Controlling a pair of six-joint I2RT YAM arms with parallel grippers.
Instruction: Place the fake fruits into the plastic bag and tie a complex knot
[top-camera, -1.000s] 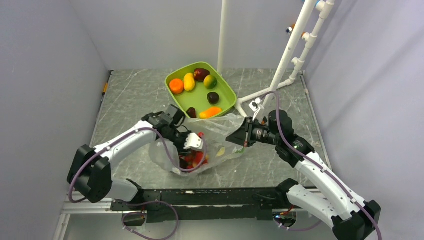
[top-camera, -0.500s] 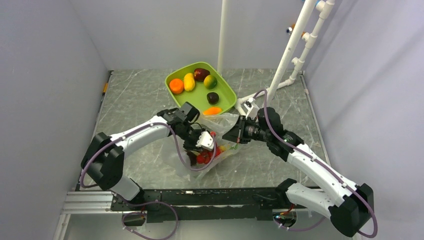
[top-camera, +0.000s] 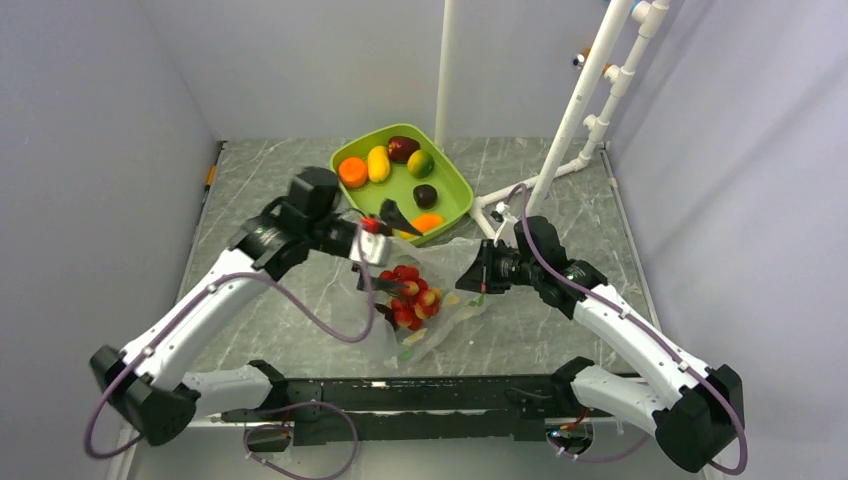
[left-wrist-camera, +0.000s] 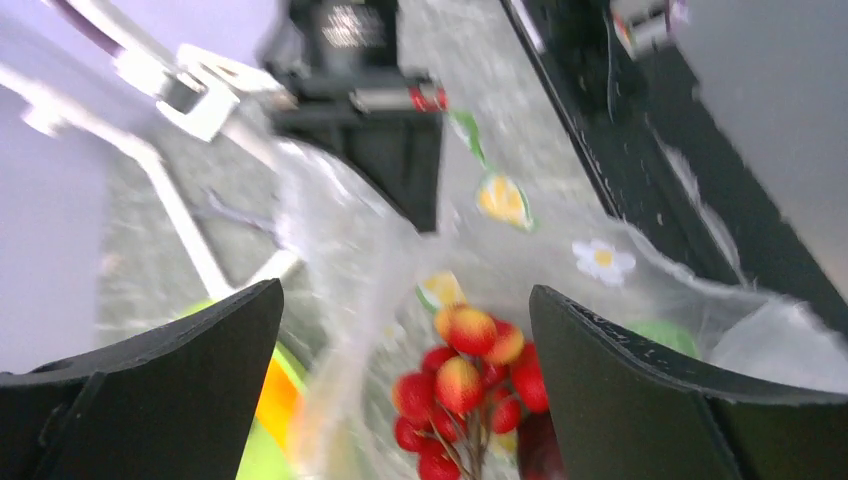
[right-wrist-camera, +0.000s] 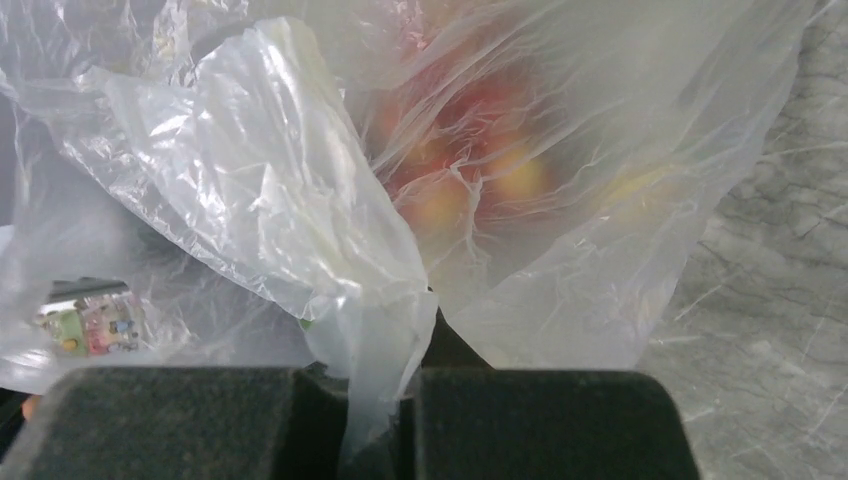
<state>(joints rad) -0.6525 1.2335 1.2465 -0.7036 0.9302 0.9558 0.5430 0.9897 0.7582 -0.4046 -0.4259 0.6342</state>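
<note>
Centre table: a thin, crinkly clear bag (top-camera: 445, 310) lies slumped on the grey marbled table (top-camera: 255, 190), its far edge reaching the near rim of a lime green tray (top-camera: 452, 182) at 12 o'clock. A cluster of glossy red-pink berries (top-camera: 408, 293) sits inside the film. The left gripper (top-camera: 385, 220) hangs at the bag's 11 o'clock, over the tray's near rim, its black fingers (left-wrist-camera: 160, 380) spread wide and holding nothing. At 3 o'clock the right gripper (top-camera: 478, 277) has its pads pressed together on a fold of the bag's edge — the film bunches between them in the wrist view. Six smooth plastic fruits (top-camera: 378, 163) rest in the tray. Bare tabletop opens from 7 to 10 o'clock; a white pipe frame (top-camera: 575, 110) stands at 2 o'clock, behind the right arm.
</note>
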